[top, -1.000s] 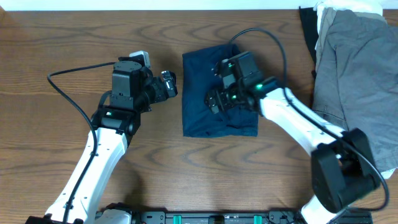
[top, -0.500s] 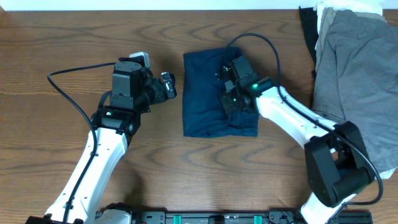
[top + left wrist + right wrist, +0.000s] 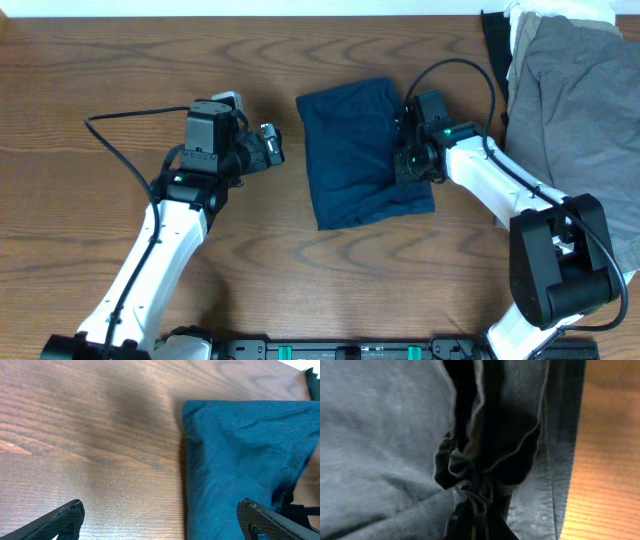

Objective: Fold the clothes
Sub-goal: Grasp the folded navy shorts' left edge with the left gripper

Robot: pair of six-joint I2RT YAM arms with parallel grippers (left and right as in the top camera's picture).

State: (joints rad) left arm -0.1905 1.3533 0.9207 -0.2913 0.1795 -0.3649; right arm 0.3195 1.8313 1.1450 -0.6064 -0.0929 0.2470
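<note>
On brown wooden table [image 3: 100,60], centre: dark navy-blue soft cloth shorts [image 3: 355,150], folded, wrinkled. At shorts' right edge, right gripper [image 3: 408,168] pinched tight on bunched fold; its fingers lost against dark cloth in wrist view. Just left of shorts, left gripper [image 3: 272,145] spread wide, empty; wrist view shows only 2 fingertips [image 3: 67,516]. Light grey cloth garment [image 3: 570,120] cut off at right frame edge.

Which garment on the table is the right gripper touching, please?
The dark navy shorts in the middle; the right gripper grips their right edge, while the grey garment lies apart.
</note>
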